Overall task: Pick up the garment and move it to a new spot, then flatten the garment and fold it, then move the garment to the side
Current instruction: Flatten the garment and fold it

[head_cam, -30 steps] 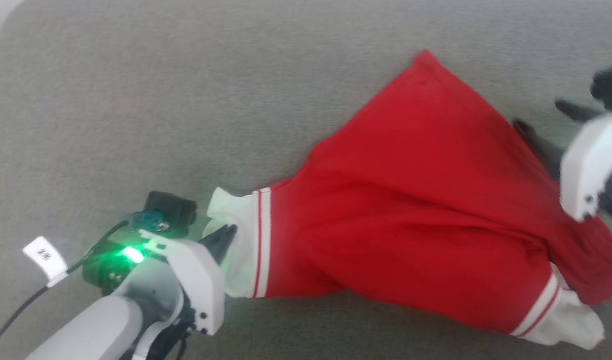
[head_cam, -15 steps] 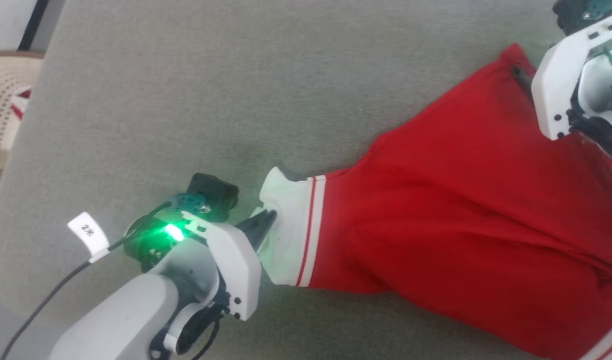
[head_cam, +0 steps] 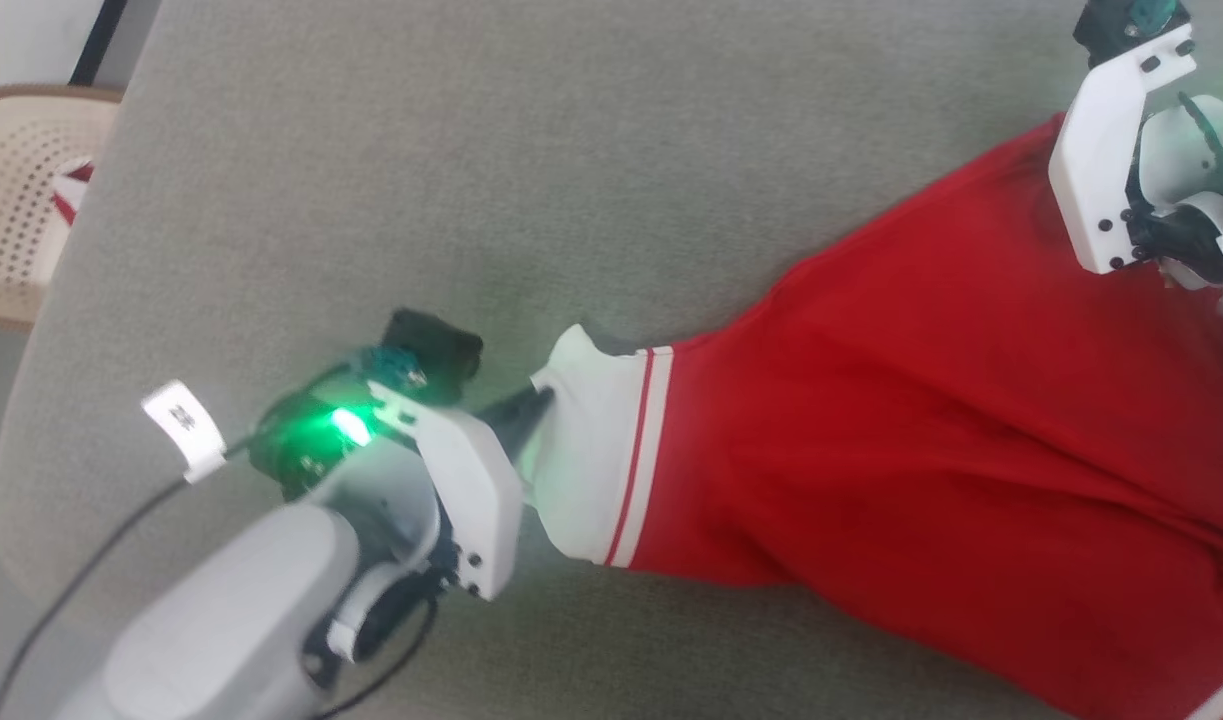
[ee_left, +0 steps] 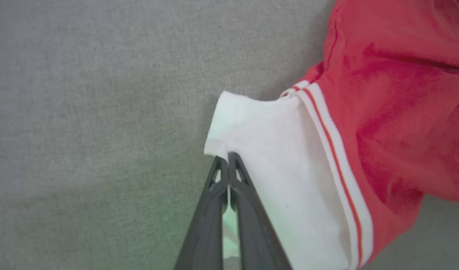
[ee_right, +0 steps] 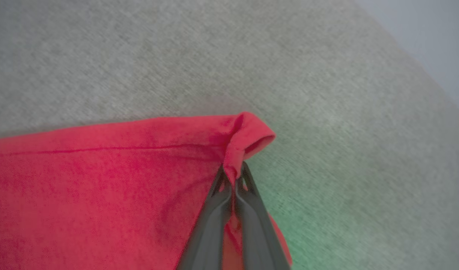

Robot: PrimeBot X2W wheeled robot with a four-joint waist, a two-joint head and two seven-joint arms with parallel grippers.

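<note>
We note that the right gripper (ee_right: 234,175), open beside the hem a second ago, is now clamped on a red corner of the shirt (head_cam: 921,420). The left gripper (ee_left: 228,162) remains closed on the white cuff (ee_left: 259,142). The shirt lies on the grey table top, held at both ends. In our judgement, stretching it flat can begin.

No text I can read, as far as I can make out. One candidate in the head view: a small white tag (head_cam: 183,428) clipped round the black cable (head_cam: 156,497) at lower left. It carries a short dark mark, possibly two characters, but the print is smeared by blur, so I won't call it. Tag faces up, tilted.
</note>
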